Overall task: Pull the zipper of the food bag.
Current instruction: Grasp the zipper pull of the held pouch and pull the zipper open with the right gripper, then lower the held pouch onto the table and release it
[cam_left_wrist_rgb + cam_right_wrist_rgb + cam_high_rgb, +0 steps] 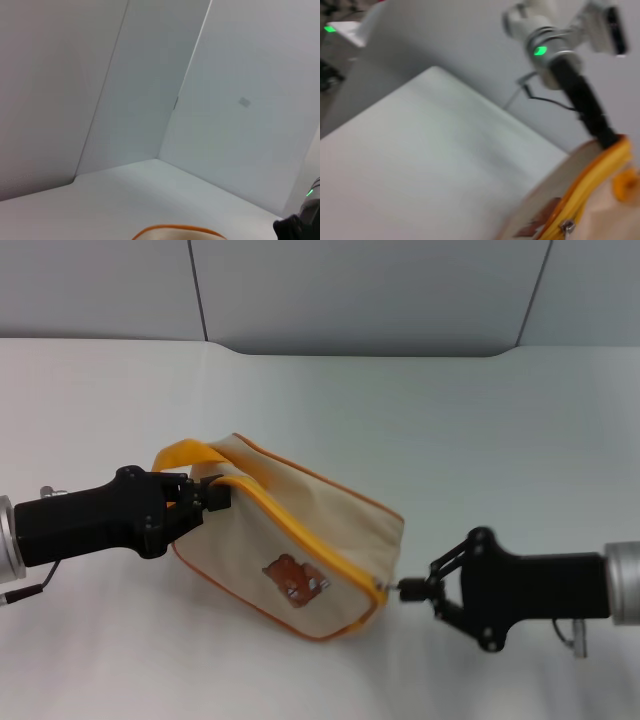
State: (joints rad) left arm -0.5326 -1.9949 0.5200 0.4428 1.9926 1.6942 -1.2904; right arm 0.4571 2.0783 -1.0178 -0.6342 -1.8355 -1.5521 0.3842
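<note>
The cream food bag (300, 530) with orange piping and a brown bear picture (295, 580) lies on the white table in the head view. Its yellow-orange zipper (300, 525) runs along the top edge to the bag's right end. My left gripper (215, 495) is shut on the bag's left end, beside the orange loop handle (185, 452). My right gripper (408, 590) is shut on the small silver pull tab (385, 587) at the right end. The right wrist view shows the zipper (590, 190) and the tab (566, 226). The left wrist view shows only the bag's orange rim (175, 230).
The white table (450, 420) stretches around the bag to a grey wall (350, 290) at the back. My left arm (585, 100) shows in the right wrist view, and the right arm (300, 225) shows at the edge of the left wrist view.
</note>
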